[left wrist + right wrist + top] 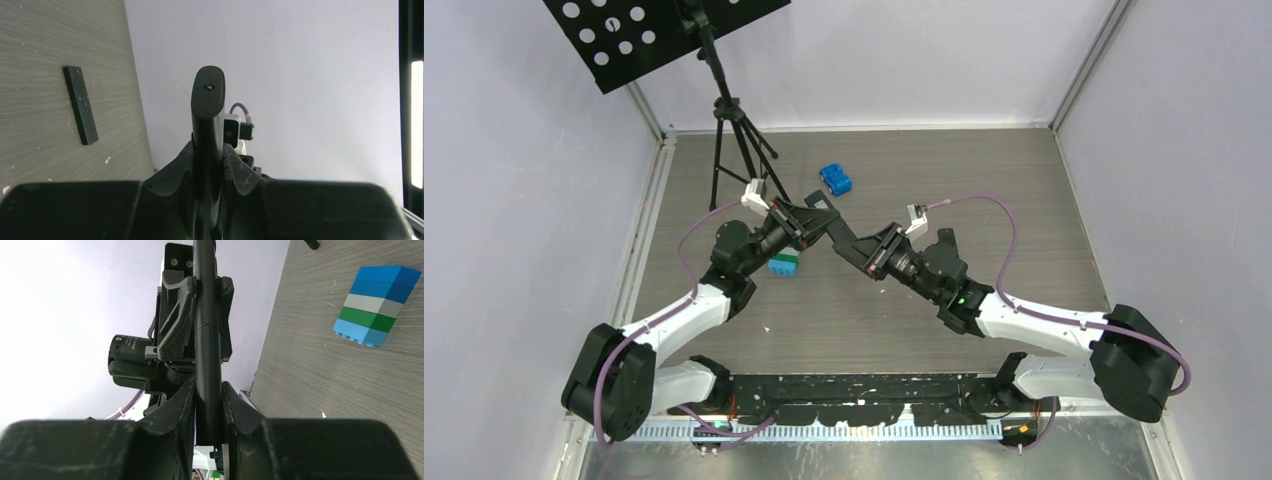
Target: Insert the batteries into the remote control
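From above, the two arms meet over the middle of the tabletop (pixel 984 200). The left gripper (pixel 816 222) and the right gripper (pixel 871 248) each have their jaws shut tight on one end of the remote (pixel 842 236). It is up in the air. Its long side runs from 11 o'clock to 5 o'clock. A blue toy (pixel 835 180) sits at 12 o'clock from it, and a stack of blocks (pixel 784 265) at 8 o'clock. I see no batteries.

In the left wrist view, the left gripper (pixel 207 150) pinches the remote (pixel 209 95). Its round end points to 12 o'clock. A second remote (pixel 80 105), with buttons, lies flat on the tabletop at 9 o'clock.

In the right wrist view, the right gripper (pixel 208 395) grips the remote (pixel 207 340). It runs from 6 to 12 o'clock into the left gripper (pixel 206 300). The stack of blocks (pixel 375 305) is at 2 o'clock.

I think the step is getting the remote ready to open. One arm should hold firm while the other moves slowly along the long side, never bending it. The plain side should end up facing up.
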You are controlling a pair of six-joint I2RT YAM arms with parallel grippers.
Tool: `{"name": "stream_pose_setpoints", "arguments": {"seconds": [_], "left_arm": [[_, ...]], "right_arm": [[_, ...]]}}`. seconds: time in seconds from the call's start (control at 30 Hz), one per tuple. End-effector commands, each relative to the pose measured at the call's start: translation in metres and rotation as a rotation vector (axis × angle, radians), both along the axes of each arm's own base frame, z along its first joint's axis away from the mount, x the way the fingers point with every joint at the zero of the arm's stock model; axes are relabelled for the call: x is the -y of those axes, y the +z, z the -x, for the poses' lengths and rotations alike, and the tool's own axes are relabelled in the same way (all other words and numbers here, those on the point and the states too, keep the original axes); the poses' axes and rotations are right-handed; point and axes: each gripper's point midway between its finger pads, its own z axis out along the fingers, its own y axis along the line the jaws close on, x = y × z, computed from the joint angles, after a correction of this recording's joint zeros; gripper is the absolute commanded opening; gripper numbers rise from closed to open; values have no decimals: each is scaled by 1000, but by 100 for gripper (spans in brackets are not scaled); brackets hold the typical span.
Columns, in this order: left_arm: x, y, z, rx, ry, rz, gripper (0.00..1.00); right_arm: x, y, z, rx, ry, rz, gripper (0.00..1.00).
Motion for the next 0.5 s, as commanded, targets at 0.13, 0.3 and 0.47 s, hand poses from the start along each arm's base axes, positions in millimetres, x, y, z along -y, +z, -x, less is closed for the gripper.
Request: {"name": "stream_pose_setpoints", "arguments": {"seconds": [0.13,0.3,0.47], "left_arm": [[48,40,96,210,-452,32,0],[48,39,92,230,-436,19,0],[51,37,84,259,-412,-31,0]], "right_arm": [[4,9,-39,40,-99,-33,22],[13,9,-41,39,-108,-37,24],[23,10,-29,100,-90,-1,42]]}}
